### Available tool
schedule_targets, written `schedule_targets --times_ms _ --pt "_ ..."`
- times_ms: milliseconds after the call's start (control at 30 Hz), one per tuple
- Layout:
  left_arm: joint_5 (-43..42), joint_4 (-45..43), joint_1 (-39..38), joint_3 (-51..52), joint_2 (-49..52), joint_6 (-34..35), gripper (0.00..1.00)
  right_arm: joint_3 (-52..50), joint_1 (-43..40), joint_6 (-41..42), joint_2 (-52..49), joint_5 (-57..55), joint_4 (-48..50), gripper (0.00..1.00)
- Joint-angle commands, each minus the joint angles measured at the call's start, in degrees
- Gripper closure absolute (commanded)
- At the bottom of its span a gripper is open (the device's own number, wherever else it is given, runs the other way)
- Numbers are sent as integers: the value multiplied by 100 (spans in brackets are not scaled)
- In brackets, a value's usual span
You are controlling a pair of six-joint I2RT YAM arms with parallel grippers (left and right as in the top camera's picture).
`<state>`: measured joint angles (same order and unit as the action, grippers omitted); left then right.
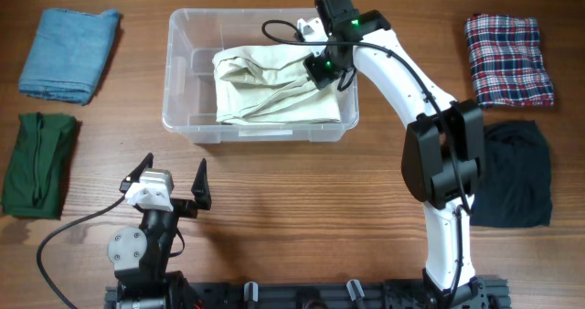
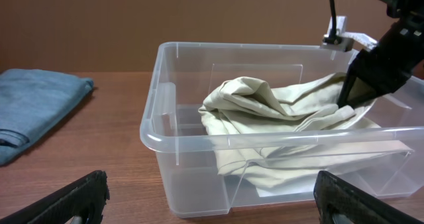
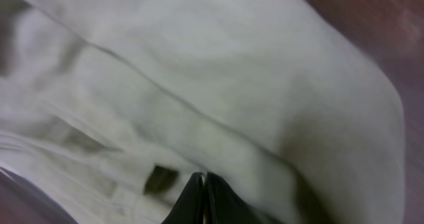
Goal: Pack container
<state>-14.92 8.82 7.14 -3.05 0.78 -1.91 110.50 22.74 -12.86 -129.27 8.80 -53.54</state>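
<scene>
Wooden table (image 1: 292, 208) bears a clear, thick-rimmed container (image 1: 187, 80) holding crumpled cream cloth (image 1: 265, 90).

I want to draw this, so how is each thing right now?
container: open, no lid, cream cloth inside.
cream cloth: crumpled, one edge pinched.
right fingers: shut on the cream cloth.
left fingers: open, empty.
blue cloth: folded, on the table.
green cloth: folded, on the table.
plaid cloth: folded, on the table.
dark cloth: folded, on the table.
</scene>
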Motion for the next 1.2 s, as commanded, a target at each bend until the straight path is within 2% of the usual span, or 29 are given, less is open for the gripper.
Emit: schedule_targets --times_ms 0,200,600,933,1167 --pt "-7 -7 -26 33 -44 -87 0 -68 31 -57 -247 28 -28 96" --pt "-7 -7 -26 33 -39 -87 0 251 245 -151 101 -474 4 96" --pt "-7 -7 -26 33 -39 -87 0 426 743 -214 455 -494 538 96" --pt "-7 -7 -26 33 -39 -87 0 426 1329 -195 400 -409 1661 96" --pt "-7 -7 -26 33 -39 -87 0 424 1554 -35 2 -404 2463 96"
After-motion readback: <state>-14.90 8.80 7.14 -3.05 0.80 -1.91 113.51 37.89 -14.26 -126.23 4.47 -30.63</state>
